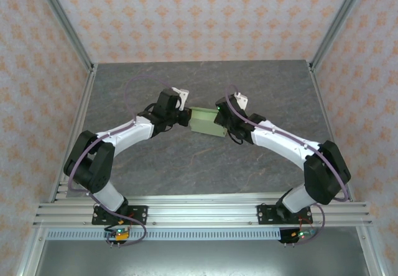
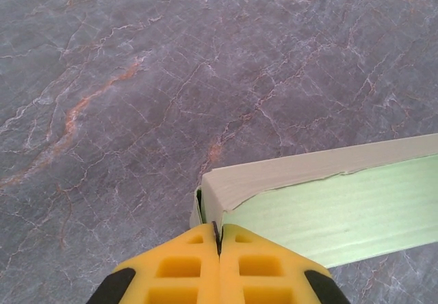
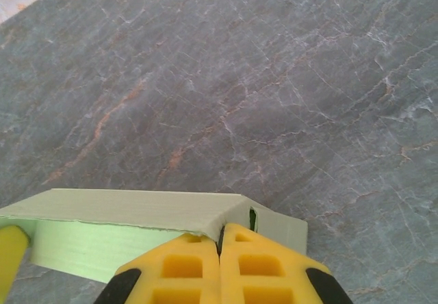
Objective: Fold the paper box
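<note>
Currently the paper box (image 1: 207, 122) is near the middle of the grey marbled table (image 1: 155, 164), possibly lifted just clear of it. The left gripper (image 2: 217, 230) is pinched tight on thin card at one corner, and the right gripper (image 3: 220, 233) pinches the opposite corner. Uneven pulling or twisting could tear the card or slip a pinch, letting the folds spring open.
</note>
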Available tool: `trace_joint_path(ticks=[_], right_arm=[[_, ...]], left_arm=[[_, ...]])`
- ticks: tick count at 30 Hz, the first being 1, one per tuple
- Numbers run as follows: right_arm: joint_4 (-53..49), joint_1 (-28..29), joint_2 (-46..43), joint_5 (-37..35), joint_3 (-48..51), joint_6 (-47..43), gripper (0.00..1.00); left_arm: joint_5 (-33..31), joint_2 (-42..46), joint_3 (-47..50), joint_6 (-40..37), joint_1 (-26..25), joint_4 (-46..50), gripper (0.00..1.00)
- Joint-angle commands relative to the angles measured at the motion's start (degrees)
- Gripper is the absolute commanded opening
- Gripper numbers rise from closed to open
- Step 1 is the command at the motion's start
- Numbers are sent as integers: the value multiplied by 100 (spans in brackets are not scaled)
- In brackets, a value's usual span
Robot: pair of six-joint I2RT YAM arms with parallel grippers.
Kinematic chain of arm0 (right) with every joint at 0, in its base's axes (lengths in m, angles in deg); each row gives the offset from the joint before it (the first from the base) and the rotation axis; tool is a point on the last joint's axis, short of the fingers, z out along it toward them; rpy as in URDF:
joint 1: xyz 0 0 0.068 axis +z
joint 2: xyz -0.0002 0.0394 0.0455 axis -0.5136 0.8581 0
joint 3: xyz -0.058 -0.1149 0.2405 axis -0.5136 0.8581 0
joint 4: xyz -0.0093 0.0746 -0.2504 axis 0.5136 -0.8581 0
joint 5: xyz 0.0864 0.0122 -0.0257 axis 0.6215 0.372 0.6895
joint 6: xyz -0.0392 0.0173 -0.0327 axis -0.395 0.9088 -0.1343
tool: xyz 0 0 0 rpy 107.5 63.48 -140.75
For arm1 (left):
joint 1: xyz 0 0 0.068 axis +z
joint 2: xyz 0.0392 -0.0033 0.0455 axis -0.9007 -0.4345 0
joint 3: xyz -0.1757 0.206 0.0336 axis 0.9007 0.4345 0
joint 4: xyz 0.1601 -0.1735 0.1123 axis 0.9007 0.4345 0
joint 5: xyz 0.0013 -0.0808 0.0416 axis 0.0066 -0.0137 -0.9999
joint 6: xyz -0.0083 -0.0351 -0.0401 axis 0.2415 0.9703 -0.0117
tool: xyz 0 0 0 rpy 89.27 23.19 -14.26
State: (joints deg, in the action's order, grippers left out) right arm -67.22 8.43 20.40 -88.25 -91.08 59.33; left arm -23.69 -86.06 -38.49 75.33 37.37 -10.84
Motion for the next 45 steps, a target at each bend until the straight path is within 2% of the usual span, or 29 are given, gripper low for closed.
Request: trace_joint_path(ticks=[1, 4, 9, 13, 16, 17, 21, 24, 35, 37, 40, 45], right_arm=[[357, 22, 105, -35, 289, -37, 0], [672, 22, 82, 23, 609, -51, 0], [812, 22, -218, 185, 844, 31, 15], [645, 22, -839, 92, 1021, 445, 38], [505, 22, -1333, 117, 1180, 1247, 60], [290, 22, -1447, 101, 1150, 1818, 65], [698, 22, -1441, 687, 1136, 3042, 70], [1048, 22, -1250, 719, 1154, 3945, 76], [1251, 13, -382, 655, 892, 5262, 74], [1264, 18, -293, 632, 874, 5290, 70], [1235, 7, -197, 436, 875, 5257, 57], [1065, -40, -24, 129, 864, 4895, 43]], left_arm=[[-230, 35, 47, -129, -276, 185, 4], [-520, 55, 289, -181, -405, -81, 4], [-1092, 157, 649, -180, -557, -451, 4], [-1376, 273, 943, -162, -624, -737, 4], [-1405, 285, 1040, -124, -661, -835, 4], [-1401, 270, 1049, -88, -673, -847, 4], [-1391, 179, 1075, 48, -679, -964, 4], [-1427, 154, 1062, 101, -679, -1000, 4], [-1348, 172, 1160, 294, -679, -1093, 5], [-1325, 169, 1207, 322, -679, -1179, 5], [-1262, 169, 1273, 321, -675, -1270, 6], [-599, 288, 1380, 139, -683, -1491, 15]])
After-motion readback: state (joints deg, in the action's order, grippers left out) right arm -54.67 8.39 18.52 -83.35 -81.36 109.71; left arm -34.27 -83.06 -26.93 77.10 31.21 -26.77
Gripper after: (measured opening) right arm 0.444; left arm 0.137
